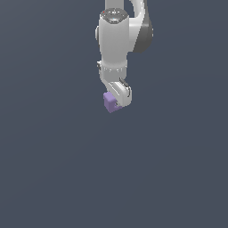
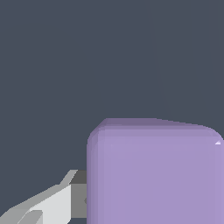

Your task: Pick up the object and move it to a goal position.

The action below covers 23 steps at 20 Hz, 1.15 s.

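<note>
In the exterior view the white, rounded Franka arm (image 1: 116, 40) comes down from the top centre of the frame, and its white gripper (image 1: 115, 103) ends just above the middle of the picture. The small light-purple cube with softly rounded edges (image 1: 109, 102) sits at the tip of the gripper, partly covered by the white finger in front of it, so the jaws look clamped on the cube from either side. The wrist view agrees: the cube (image 2: 155, 173) fills the lower right of that picture at very close range, with a tiny pale mark near its upper right corner, and one grey-and-white finger (image 2: 65, 199) presses flush against its side at the lower left; the opposite finger is out of frame. Around the cube there is only a flat, uniform dark grey-blue surface (image 1: 53, 169), without shadow or texture, so whether the cube is resting on it or lifted clear of it cannot be told from these pictures. As a judgement, the grasp seems made, which is the first half of the task. What remains is carrying the cube to the goal position, and no marker for that goal is visible in either view, so how far it has to travel cannot be judged.
</note>
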Motion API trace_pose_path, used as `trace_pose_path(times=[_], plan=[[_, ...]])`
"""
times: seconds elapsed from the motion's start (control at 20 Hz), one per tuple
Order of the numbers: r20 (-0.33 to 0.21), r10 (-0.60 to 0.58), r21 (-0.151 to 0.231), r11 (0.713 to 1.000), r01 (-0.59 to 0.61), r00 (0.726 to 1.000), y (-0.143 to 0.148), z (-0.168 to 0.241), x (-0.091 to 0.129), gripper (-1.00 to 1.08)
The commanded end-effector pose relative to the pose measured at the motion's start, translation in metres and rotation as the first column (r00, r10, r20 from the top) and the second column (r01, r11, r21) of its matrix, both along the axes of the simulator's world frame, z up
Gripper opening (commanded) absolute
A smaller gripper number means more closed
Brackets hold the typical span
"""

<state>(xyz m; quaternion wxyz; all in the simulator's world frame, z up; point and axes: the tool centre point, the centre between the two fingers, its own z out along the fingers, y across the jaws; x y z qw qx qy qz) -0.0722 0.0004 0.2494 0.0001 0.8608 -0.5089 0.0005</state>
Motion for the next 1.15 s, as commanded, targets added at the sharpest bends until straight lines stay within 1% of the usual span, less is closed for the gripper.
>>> trace_pose_path(times=[0.0, 0.3, 0.55, 0.8, 1.1], plan=[[0.000, -0.001, -0.002, 1.000, 0.001, 1.000, 0.009, 0.027, -0.007, -1.00], [0.000, -0.001, -0.002, 1.000, 0.001, 1.000, 0.027, 0.084, -0.020, -1.00], [0.000, 0.000, -0.002, 1.000, 0.000, 1.000, 0.040, 0.120, -0.028, -1.00], [0.000, 0.001, -0.001, 1.000, -0.001, 1.000, 0.048, 0.142, -0.031, -1.00], [-0.001, 0.001, 0.000, 1.000, -0.001, 1.000, 0.051, 0.151, -0.033, -1.00]])
